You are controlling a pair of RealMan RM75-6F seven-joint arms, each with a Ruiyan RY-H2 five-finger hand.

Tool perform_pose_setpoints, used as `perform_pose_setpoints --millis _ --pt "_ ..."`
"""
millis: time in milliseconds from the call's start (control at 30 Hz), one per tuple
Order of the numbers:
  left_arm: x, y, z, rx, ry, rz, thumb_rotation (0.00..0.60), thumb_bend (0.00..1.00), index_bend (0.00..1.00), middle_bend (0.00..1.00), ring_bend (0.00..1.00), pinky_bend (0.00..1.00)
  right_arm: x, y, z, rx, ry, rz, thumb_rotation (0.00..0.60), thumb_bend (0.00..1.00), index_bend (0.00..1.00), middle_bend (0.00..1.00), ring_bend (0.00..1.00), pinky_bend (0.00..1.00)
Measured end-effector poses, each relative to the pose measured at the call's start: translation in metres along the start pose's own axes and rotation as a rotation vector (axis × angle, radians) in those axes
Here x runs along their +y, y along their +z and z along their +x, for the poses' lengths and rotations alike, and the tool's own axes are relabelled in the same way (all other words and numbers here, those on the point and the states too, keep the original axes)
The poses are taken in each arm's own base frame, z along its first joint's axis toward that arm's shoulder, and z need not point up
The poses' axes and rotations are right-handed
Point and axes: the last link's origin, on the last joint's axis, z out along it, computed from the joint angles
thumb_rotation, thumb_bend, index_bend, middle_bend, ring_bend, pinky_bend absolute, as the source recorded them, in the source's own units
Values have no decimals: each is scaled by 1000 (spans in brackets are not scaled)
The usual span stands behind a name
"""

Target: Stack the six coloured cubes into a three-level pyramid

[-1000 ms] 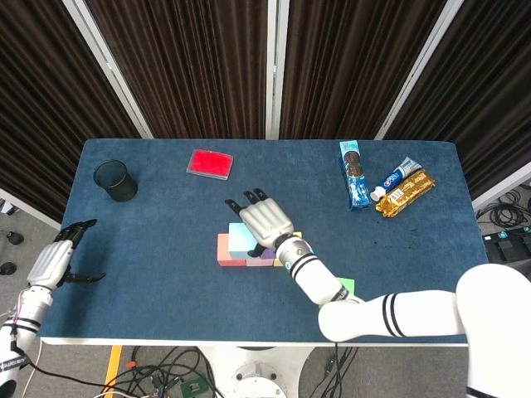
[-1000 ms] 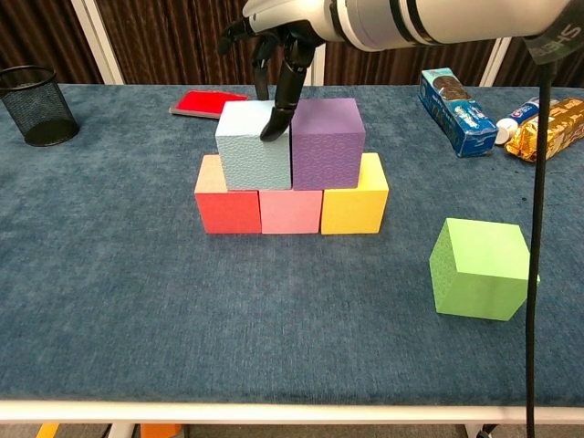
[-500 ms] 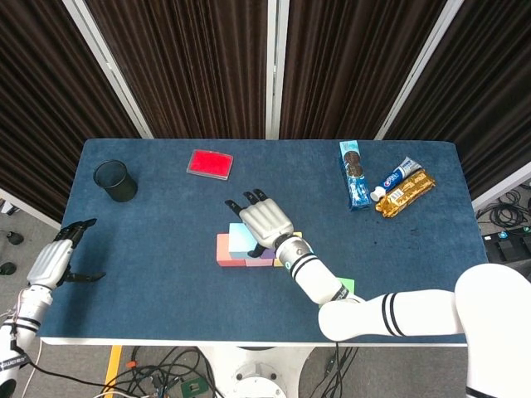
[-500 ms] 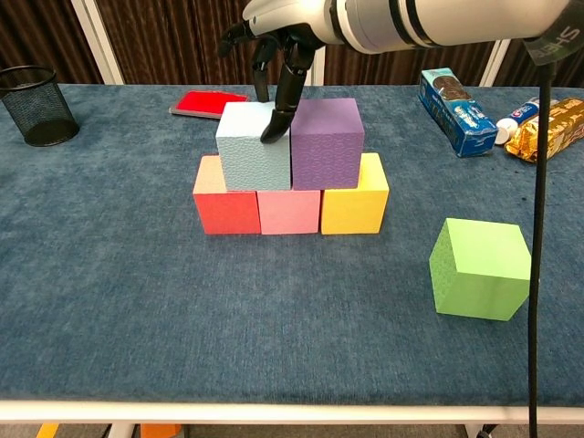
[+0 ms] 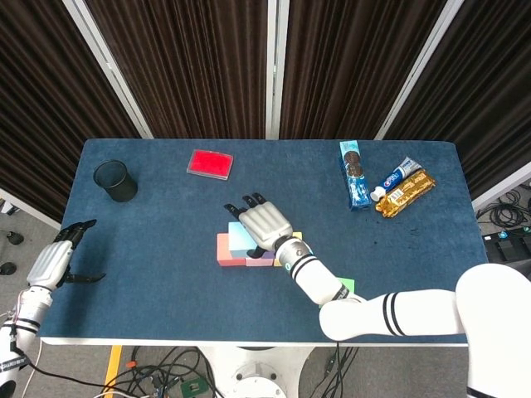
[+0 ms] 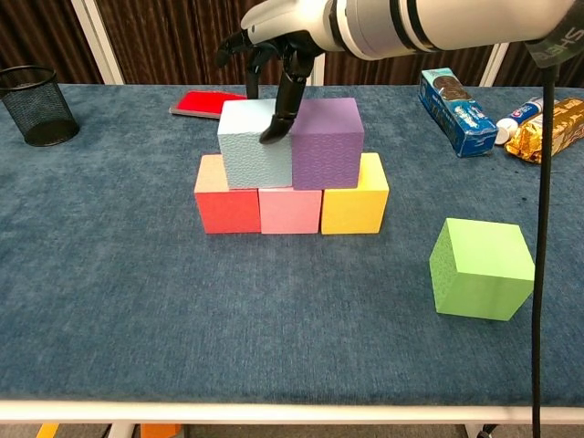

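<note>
No brand, label or number can be read with certainty. White lettering shows at the right edge of the chest view on a black strap (image 6: 558, 38), cut off and unclear. Print on the blue biscuit packet (image 6: 455, 109) is too small to read.

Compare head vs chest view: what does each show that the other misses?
Head view only: the left hand at the table's left edge, holding nothing. Chest view only: the stack's front faces, red cube, pink cube and yellow cube below the light blue cube and purple cube. Both: the right hand over the stack, the green cube apart, the black mesh cup.
</note>
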Motion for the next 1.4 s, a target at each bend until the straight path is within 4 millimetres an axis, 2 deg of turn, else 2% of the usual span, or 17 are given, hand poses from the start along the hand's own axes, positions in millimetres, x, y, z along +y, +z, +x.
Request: perform_pose_setpoints --millis 367,700,933,1167,1400 --pt "1 -1 1 3 -6 -2 600 36 84 88 0 67 1 -3 2 -10 6 17 600 82 0 135 0 0" --pt "1 -1 0 -2 -1 -2 600 36 84 88 0 67 1 -3 2 -4 9 21 600 88 0 222 0 0" --pt "1 -1 0 -3 0 -1 600 36 84 88 0 67 1 0 2 25 11 11 600 119 0 326 0 0" --pt "0 -1 0 -3 -1 -1 600 37 84 88 0 67 0 0 3 39 12 6 600 148 0 376 0 0" --pt "1 0 0 -4 1 -2 600 37 84 88 0 67 1 -1 4 40 15 12 600 153 0 382 0 0"
